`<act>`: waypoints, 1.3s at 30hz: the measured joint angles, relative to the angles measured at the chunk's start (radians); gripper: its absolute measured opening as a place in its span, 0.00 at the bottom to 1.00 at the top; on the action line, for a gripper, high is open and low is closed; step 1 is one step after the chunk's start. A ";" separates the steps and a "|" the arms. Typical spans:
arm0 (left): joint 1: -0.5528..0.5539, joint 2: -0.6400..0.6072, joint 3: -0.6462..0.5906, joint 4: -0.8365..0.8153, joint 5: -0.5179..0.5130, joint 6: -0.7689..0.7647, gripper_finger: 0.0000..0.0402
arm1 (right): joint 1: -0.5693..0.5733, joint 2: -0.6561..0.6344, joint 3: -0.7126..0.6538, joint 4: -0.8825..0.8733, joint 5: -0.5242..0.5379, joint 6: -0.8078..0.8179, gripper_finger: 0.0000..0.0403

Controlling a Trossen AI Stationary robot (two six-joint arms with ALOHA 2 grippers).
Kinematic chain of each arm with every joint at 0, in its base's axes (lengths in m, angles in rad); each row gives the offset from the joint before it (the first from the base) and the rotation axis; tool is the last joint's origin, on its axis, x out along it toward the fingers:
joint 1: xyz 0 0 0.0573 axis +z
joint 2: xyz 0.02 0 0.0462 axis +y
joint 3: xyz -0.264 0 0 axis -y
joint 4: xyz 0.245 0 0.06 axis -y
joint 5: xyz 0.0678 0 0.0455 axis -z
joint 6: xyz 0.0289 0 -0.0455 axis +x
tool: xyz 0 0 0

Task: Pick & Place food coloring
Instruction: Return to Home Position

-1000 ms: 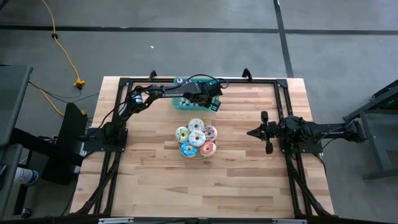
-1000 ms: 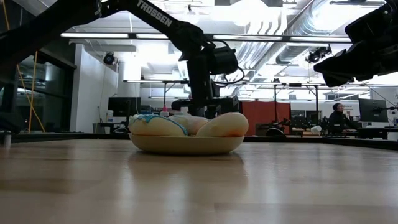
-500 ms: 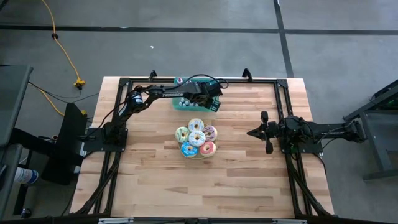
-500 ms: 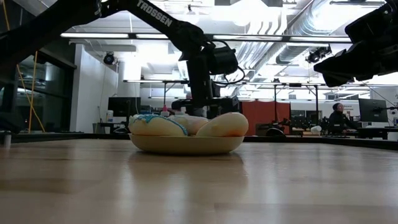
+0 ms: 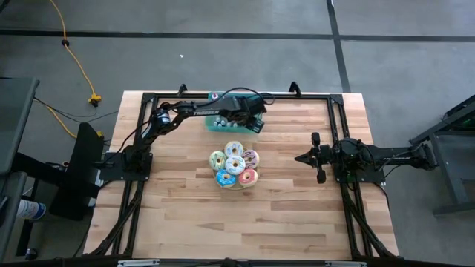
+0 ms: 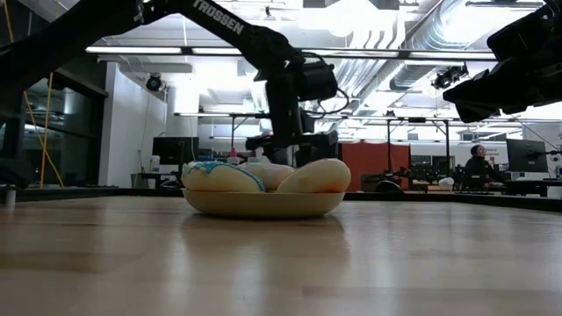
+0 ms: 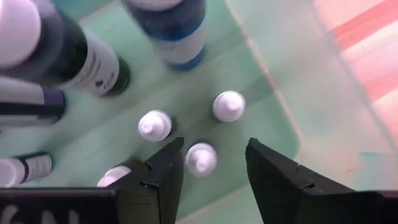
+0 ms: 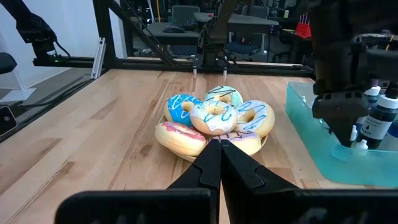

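The left gripper [image 7: 212, 149], released, hovers over the food coloring bottles [image 7: 229, 106] standing in the teal tray [image 7: 273, 93]. Placing looks done; next it must lift straight clear. The right gripper [image 8: 219, 146] waits clenched at the surface's [image 5: 282, 215] right.

Light is bright and even; ceiling strips [image 6: 395, 53] glare in the low view, and the nearest bottles [image 7: 74, 59] blur in the left wrist view.

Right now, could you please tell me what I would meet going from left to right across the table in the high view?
The left arm's base → plate of donuts → right gripper, shut → right arm's base. Left out: the tray and the left gripper, open over it, which share the donuts' span.
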 joint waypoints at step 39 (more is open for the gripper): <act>-0.278 -0.367 0.135 -0.033 0.172 0.672 0.02 | 0.000 0.000 0.000 0.000 0.000 0.000 0.00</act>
